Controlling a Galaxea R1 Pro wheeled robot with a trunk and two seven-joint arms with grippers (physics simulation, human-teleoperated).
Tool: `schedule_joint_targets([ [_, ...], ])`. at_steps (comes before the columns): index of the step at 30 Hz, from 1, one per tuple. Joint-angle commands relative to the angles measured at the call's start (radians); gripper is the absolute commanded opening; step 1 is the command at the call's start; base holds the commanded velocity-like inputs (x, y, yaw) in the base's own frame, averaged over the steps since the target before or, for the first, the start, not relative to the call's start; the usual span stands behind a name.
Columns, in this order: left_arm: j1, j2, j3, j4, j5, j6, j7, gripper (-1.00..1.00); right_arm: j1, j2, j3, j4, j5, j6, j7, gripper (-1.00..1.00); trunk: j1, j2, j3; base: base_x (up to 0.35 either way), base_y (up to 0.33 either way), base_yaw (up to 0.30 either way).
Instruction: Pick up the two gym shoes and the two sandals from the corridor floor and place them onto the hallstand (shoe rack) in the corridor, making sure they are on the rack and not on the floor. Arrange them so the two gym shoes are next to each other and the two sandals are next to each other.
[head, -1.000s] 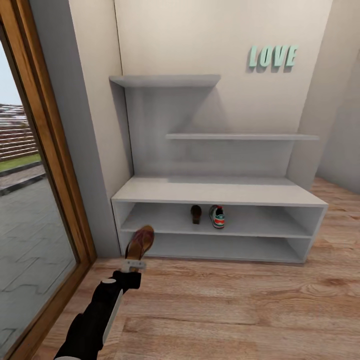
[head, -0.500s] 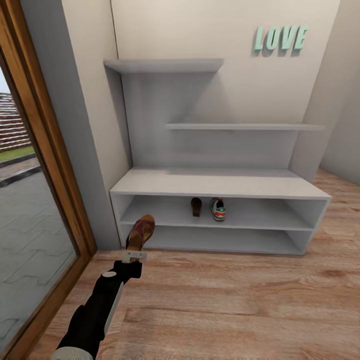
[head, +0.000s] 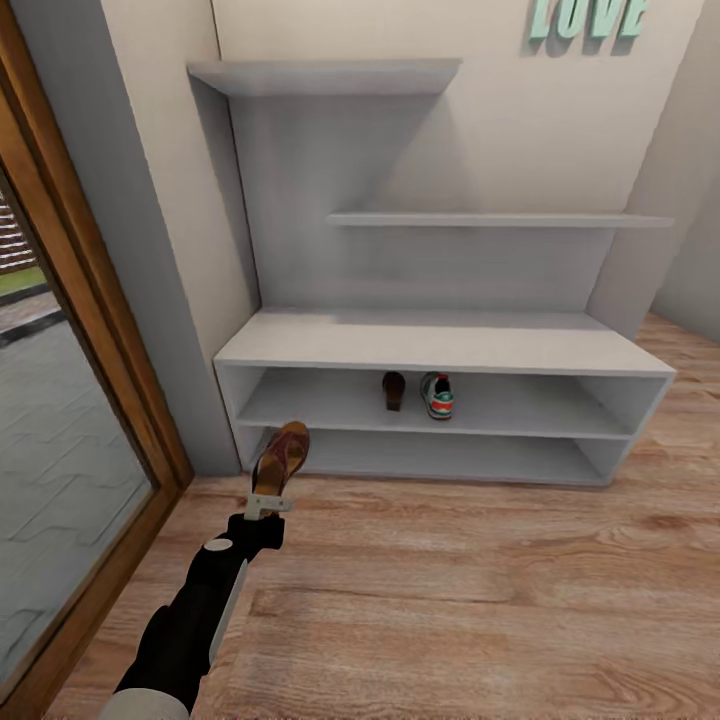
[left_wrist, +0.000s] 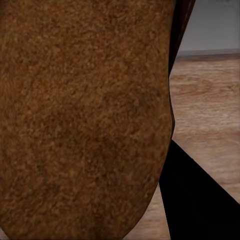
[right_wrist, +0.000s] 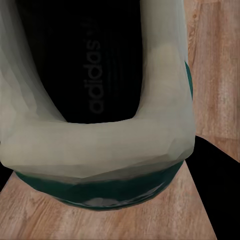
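The pale grey hallstand (head: 440, 345) stands against the wall ahead. On its upper shelf tier, a brown sandal (head: 394, 390) and a gym shoe (head: 437, 395) sit side by side. My left gripper (head: 268, 505) is shut on the other sandal (head: 282, 455), held toe-up above the corridor floor (head: 480, 600) before the rack's left end. In the left wrist view that sandal (left_wrist: 80, 120) is a close brown surface beside a dark finger (left_wrist: 195, 200). The right wrist view has a second gym shoe (right_wrist: 100, 140) seen heel-on, right against the camera over the planks, with a dark finger (right_wrist: 210, 200) beside it.
A glass door in a wooden frame (head: 110, 330) runs along the left, with a grey wall strip between it and the rack. Teal LOVE letters (head: 585, 15) hang on the wall. Two stepped floating shelves sit above the bench top. Open wood floor stretches to the right.
The head view has moved closer to the hallstand and tilted down, so the rack looks larger and the letters sit at the top edge. The left arm still holds the sandal the same way.
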Motion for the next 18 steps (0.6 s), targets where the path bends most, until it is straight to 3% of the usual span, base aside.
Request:
schedule_joint_targets([
  [1, 0.000, -0.001, 0.002, -0.002, -0.011, -0.004, -0.007, -1.00, -0.001, 0.000, -0.002, -0.001, -0.004, 0.004, 0.002, -1.00, 0.000, -0.001, -0.007, 0.000, 0.000, 0.000],
  [6, 0.000, -0.002, 0.002, -0.002, -0.007, -0.036, -0.007, -1.00, -0.001, 0.000, -0.002, 0.000, -0.004, 0.005, 0.002, -1.00, 0.002, -0.002, -0.034, 0.000, 0.000, 0.000],
  [10, 0.000, -0.006, 0.003, -0.002, 0.043, -0.114, -0.006, -1.00, -0.001, 0.000, -0.002, 0.000, -0.004, 0.004, 0.002, -1.00, 0.004, -0.003, -0.056, 0.000, 0.000, 0.000],
  [13, -0.002, -0.008, 0.003, -0.003, 0.077, -0.131, -0.006, -1.00, -0.001, 0.000, -0.002, -0.001, -0.004, 0.004, 0.002, -1.00, 0.006, -0.004, -0.073, 0.000, 0.000, 0.000],
  [18, -0.008, -0.009, 0.003, -0.005, 0.096, -0.140, -0.006, -1.00, -0.001, 0.001, -0.001, 0.000, -0.004, 0.004, 0.002, -1.00, 0.008, -0.005, -0.100, 0.000, 0.000, 0.000],
])
